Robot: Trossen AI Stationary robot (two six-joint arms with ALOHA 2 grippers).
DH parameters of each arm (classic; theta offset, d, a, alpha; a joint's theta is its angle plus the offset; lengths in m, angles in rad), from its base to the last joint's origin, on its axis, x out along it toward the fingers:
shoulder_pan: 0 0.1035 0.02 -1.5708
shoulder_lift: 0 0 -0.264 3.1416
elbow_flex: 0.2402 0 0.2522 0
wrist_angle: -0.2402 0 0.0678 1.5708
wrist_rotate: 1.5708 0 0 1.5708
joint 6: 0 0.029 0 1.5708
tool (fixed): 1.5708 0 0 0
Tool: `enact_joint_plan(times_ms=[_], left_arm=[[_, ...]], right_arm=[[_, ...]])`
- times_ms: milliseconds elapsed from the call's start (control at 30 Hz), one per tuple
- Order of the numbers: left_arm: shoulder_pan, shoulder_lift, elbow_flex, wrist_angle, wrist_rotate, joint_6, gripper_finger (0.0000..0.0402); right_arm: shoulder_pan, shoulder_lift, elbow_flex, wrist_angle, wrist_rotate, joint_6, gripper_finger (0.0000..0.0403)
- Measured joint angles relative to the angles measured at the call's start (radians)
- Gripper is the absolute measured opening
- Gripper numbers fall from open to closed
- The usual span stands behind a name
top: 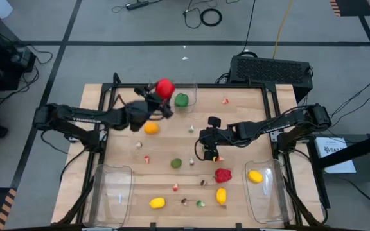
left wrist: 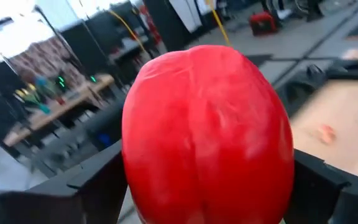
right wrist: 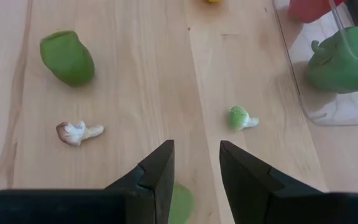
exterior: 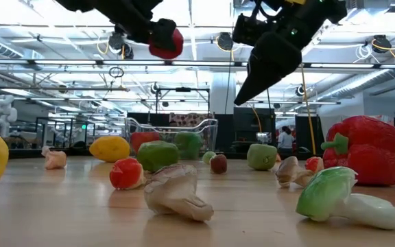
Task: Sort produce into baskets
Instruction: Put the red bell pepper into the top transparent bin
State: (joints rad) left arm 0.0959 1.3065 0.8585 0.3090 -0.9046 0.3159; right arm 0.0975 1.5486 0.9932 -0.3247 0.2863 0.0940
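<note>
My left gripper (top: 160, 96) is shut on a red pepper (top: 165, 88), held high over the left end of the clear far bin (top: 191, 90). A green pepper (top: 182, 99) lies in that bin, and the low view shows a red one (exterior: 142, 140) in it too. My right gripper (right wrist: 196, 163) is open and empty above the table's middle (top: 207, 153), fingers pointing down. A small green piece (right wrist: 180, 202) lies on the table below it. A green lime (top: 176, 163), a red pepper (top: 223, 174) and lemons (top: 221, 196) lie loose on the table. My left gripper pinches the red pepper by two opposite sides (left wrist: 135, 180) between its two fingers (left wrist: 95, 186). The fingers come from the table's left side. The pepper is lifted clear, high above the table in the low view (exterior: 166, 42).
A clear bin (top: 113, 192) stands at the near left. Another clear bin (top: 272, 199) at the near right holds a lemon (top: 255, 176). An orange fruit (top: 151, 128) lies near my left arm. Small red, white and green bits, among them a mushroom (right wrist: 76, 132), are scattered over the table.
</note>
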Motion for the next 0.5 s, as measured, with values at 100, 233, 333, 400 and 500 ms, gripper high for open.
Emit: enact_joint_plan(times_ms=[100, 233, 333, 400, 500], left_arm=[[0.080, 0.017, 0.000, 0.080, 0.074, 0.056, 0.0330], [0.190, 0.060, 0.000, 0.122, 0.225, -0.029, 0.0330], [0.256, 0.115, 0.000, 0.154, 0.357, -0.131, 0.0330], [0.287, 0.166, 0.000, 0.185, 0.416, -0.173, 0.0330], [0.318, 0.248, 0.000, 0.245, 0.453, -0.179, 0.0330]], right_arm=[[0.000, 0.000, 0.000, 0.007, 0.000, 0.000, 0.0120], [0.000, 0.000, 0.000, 0.005, 0.000, -0.001, 0.0120], [0.000, 0.000, 0.000, 0.002, 0.001, -0.007, 0.0120], [0.000, 0.000, 0.000, 0.002, 0.003, -0.008, 0.0120], [0.000, 0.000, 0.000, 0.001, 0.003, -0.009, 0.0120]])
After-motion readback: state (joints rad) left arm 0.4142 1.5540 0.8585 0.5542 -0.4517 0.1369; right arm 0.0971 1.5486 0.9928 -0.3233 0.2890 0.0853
